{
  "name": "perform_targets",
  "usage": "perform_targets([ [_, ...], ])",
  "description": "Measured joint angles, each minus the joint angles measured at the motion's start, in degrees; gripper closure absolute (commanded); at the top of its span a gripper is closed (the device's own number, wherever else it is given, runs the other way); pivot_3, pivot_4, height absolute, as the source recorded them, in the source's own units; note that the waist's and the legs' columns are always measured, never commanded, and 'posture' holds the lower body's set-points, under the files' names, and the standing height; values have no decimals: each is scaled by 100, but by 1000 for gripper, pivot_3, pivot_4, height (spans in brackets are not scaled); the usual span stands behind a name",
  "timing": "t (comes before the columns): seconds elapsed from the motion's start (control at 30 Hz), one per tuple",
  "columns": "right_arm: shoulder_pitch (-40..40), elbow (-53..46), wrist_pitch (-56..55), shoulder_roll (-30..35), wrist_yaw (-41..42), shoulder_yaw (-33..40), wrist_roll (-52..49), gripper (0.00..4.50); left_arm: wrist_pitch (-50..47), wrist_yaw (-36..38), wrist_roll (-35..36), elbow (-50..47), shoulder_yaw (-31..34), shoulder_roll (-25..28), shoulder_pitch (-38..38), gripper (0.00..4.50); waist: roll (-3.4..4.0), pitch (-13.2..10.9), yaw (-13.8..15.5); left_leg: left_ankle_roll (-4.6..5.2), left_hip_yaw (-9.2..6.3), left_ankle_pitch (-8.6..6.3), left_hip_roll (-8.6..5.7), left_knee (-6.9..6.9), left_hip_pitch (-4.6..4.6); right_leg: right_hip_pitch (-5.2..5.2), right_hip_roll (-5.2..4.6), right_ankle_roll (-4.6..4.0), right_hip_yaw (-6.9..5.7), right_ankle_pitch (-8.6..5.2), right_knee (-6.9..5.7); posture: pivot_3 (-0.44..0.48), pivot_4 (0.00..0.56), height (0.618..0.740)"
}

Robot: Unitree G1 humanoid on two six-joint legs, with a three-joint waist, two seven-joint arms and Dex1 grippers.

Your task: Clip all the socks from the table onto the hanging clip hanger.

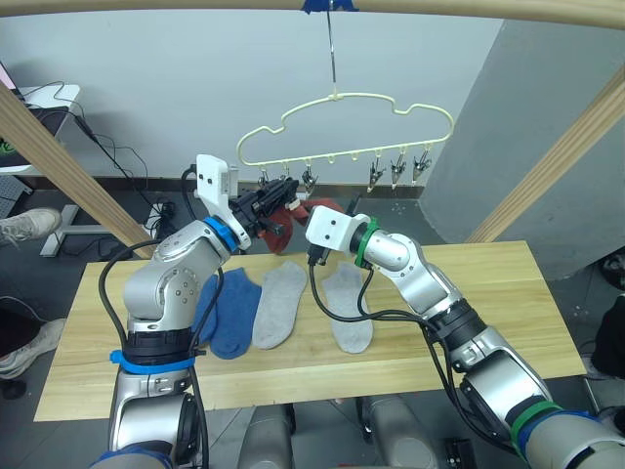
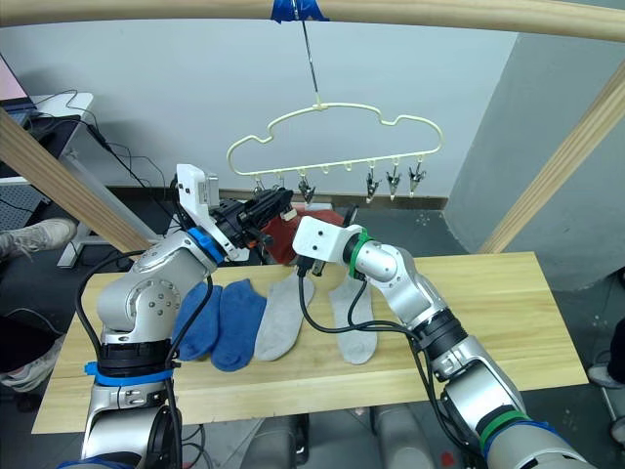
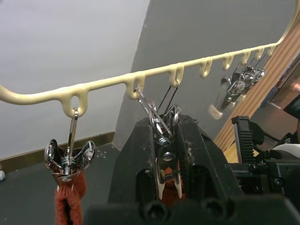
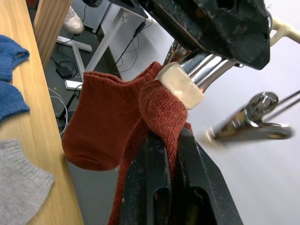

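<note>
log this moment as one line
left pincer squeezing metal clip open | right pincer feeding rust-red sock into it | four socks on light wooden table

Pale walls, dark floor, a timber frame

A round wooden beam (image 1: 469, 8) with blue tape (image 1: 327, 6) spans the top; slanted wooden posts (image 1: 68, 176) descend at left and right. A grey partition (image 1: 547, 88) fills the upper right. Black cables (image 1: 117, 156) trail across the dark floor (image 1: 146, 200) at left.

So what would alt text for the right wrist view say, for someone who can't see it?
The right gripper pinches a rust-red sock up against a metal clip squeezed by the left gripper. Behind, another rust-red sock hangs beside the wooden table.
</note>
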State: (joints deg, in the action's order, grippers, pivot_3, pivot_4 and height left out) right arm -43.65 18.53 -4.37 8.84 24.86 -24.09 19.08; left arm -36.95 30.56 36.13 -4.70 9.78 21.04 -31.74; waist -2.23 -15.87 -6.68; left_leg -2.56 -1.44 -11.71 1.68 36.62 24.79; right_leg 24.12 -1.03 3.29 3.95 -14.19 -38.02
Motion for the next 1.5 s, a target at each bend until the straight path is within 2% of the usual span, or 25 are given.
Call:
perform_targets([
  [0.4, 56, 0, 457, -275, 241, 138, -306, 4500, 0, -45, -1, 0, 1, -39, 0, 4224, 0, 0, -5, 0, 0, 0, -1, 0, 0, 0, -1, 0, 0, 0, 0, -213, 269, 740],
  [0.6, 488, 89, -247, -262, -275, 142, -204, 4500, -1, -43, -1, 1, 2, -32, 1, 4224, 0, 0, -21, 0, 2, 0, -1, 0, 0, 1, -1, 0, 2, 0, 0, -220, 270, 740],
  [0.9, 509, 583, -989, -332, -1019, 140, 48, 4500, -18, -37, 0, 1, 2, -24, 1, 4224, 0, 0, -136, 0, 2, 0, -1, 0, 0, 0, 0, 0, 3, 0, -1, -223, 267, 740],
  [1.5, 415, 735, -1208, -601, -1119, 193, -4, 4500, -17, -37, 0, -34, 13, -23, 40, 4224, 0, 0, -143, 0, 0, 0, 0, 1, 0, 0, 0, -1, 2, 0, -4, -220, 264, 740],
])
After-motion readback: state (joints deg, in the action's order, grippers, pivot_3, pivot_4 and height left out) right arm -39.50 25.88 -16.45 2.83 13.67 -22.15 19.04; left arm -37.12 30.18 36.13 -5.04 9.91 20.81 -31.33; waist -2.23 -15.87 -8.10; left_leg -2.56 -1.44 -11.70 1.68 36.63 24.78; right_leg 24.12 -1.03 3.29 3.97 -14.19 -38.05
